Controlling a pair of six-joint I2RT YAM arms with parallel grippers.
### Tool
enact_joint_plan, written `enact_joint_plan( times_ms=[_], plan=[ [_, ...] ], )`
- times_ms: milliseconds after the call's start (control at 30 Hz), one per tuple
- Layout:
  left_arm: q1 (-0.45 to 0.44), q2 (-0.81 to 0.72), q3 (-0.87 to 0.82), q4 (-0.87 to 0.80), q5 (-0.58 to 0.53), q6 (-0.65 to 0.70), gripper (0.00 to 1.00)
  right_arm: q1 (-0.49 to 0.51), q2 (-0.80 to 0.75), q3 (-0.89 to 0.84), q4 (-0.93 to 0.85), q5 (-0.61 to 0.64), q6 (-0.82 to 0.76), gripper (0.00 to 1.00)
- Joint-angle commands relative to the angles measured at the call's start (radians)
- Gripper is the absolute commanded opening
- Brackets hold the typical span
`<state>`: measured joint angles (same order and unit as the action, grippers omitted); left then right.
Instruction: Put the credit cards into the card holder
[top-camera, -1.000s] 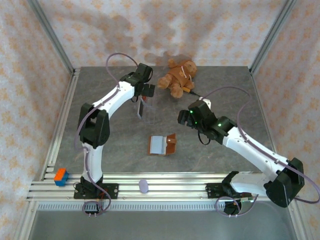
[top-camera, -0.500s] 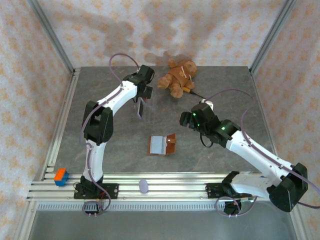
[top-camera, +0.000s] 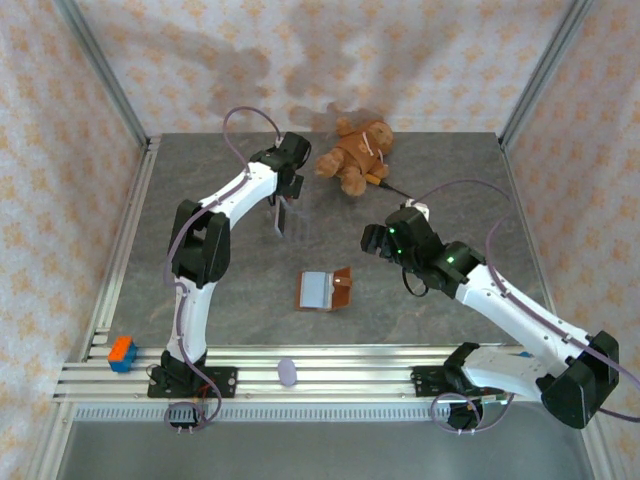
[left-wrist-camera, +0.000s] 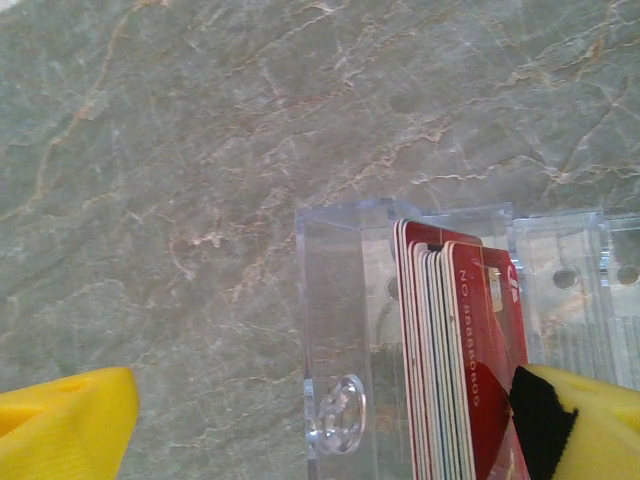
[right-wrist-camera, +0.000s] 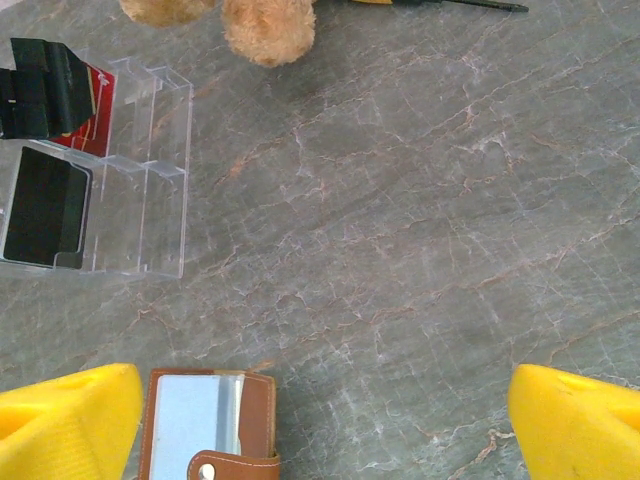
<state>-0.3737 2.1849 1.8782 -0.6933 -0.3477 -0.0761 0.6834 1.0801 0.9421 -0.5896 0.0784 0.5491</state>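
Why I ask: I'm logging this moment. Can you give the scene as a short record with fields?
left hand: open, over the cards standing in the clear stand
right hand: open, hovering near the brown wallet
brown wallet: lying open, mid-table
teddy bear: far edge

The left end effector (top-camera: 284, 203) pointed down with its arm stretched far forward, jaws wide; the right end effector (top-camera: 377, 240) hung higher, jaws wide.

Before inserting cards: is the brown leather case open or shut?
Open: the brown leather case lies spread flat, pale inside facing up.
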Motion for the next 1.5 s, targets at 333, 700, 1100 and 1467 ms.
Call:
enact_joint_plan(
  times_ms=[333,700,1100,1467],
  plan=[
    [-0.059,0.03,0.087,-0.029,-0.215,0.088,0.73,-0.004,-0.008,-0.023,0.0,-0.009,0.023,0.94],
    [-0.067,0.025,0.091,-0.057,-0.109,0.048,0.84,-0.004,-0.007,-0.022,-0.002,-0.021,0.024,0.94],
    [-0.068,0.09,0.095,-0.089,-0.193,0.033,0.86,-0.004,0.008,-0.021,0.002,-0.032,0.025,0.94],
    [-0.07,0.083,0.094,-0.097,-0.258,0.037,0.8,-0.004,0.012,-0.022,0.002,-0.037,0.031,0.94]
  ],
)
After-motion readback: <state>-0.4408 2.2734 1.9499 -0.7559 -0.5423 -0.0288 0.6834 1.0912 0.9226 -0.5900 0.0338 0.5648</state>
